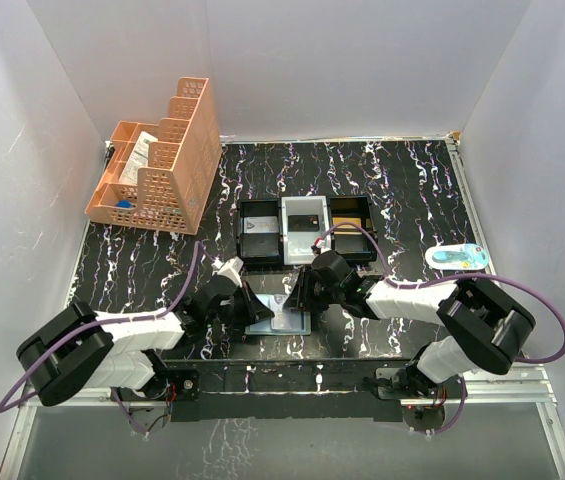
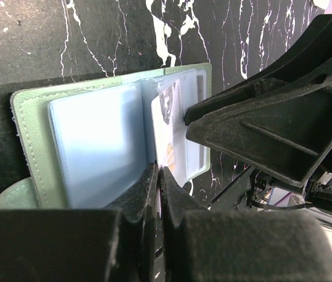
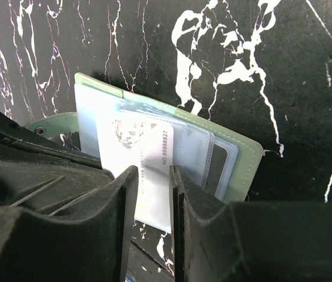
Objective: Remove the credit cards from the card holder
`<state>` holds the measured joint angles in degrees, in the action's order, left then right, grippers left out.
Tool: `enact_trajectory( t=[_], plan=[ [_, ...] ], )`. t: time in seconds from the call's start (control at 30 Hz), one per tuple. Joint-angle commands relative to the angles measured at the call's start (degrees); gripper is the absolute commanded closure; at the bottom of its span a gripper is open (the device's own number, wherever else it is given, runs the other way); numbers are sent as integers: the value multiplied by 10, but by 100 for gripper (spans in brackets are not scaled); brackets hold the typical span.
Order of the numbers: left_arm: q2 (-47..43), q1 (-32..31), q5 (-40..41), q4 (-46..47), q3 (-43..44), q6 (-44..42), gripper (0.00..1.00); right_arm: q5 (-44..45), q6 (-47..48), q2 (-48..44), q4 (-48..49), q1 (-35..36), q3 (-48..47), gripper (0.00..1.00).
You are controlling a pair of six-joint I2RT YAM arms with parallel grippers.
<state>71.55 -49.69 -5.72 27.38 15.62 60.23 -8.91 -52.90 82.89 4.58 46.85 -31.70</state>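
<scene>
**Top view:** the card holder (image 1: 277,322) lies open on the tabletop (image 1: 412,190), between the two grippers and under their fingertips.

**Left wrist view only:** the left gripper (image 2: 157,176) has its jaws together over the middle of the holder, at the edge of the white card. Whether a sleeve is caught cannot be told.

**Right wrist view only:** the right gripper (image 3: 152,176) has its jaws partly apart over a white card (image 3: 142,147) that juts from its sleeve toward the left gripper.

**Surroundings:** dark marbled surface shows between the holder's far edge and the three-compartment tray (image 1: 282,230) beyond both grippers. An orange lattice organiser (image 1: 187,150) stands well beyond the left gripper. A blue-and-white object (image 1: 459,256) lies outward of the right gripper.
</scene>
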Motion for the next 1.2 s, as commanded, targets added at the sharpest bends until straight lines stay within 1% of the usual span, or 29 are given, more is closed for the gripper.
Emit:
enact_trajectory(
  t=[0.0,0.17,0.33,0.53,0.73,0.87,0.97,1.07,1.1,1.17],
  plan=[
    [-22,-3,-2,39,-15,0,100,31,13,20,-40,1,14,73],
    [-50,-3,21,6,-20,2,100,35,18,22,-44,1,14,74],
    [-100,-2,47,-64,-15,-15,100,15,36,39,-38,0,11,75],
    [-109,0,50,-114,-3,-33,100,16,37,38,-49,0,-1,75],
    [-98,0,39,-93,-2,-37,100,5,88,-30,-101,0,-53,69],
    [-68,0,13,-64,6,-41,99,-43,83,-65,-71,0,-62,67],
    [-45,0,-1,-47,15,-44,97,-65,71,-54,-43,1,-61,66],
    [-30,0,-8,-36,18,-41,94,-84,67,-18,-20,1,-57,66],
    [-28,0,-9,-38,20,-37,92,-83,70,-1,-30,0,-61,67],
    [-30,0,-12,-49,25,-37,88,-54,75,18,-65,1,-66,67]
  ],
)
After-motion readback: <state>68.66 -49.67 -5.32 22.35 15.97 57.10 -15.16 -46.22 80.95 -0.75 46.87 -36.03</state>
